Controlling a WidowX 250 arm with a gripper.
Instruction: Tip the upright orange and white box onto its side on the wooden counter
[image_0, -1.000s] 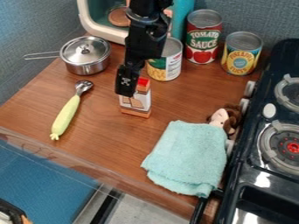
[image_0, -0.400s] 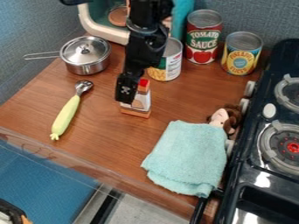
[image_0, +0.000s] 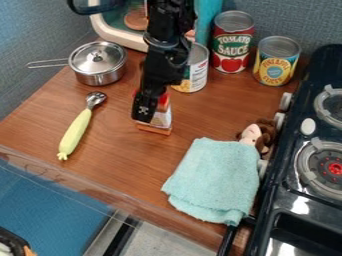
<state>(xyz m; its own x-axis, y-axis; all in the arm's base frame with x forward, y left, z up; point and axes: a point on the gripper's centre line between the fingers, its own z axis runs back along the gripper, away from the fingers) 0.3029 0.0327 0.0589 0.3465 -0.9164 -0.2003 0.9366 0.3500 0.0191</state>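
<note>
End effector (image_0: 147, 114) now lower at the small red-topped carton (image_0: 162, 119), cannot tell if open or closed

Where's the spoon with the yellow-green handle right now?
In the camera view, the spoon lies on the left side of the wooden counter, just below the lidded metal pot and left of the black gripper.

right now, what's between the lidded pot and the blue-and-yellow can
In the camera view, the black robot arm hangs across that stretch, with a partly hidden can behind it, then the red can.
</note>
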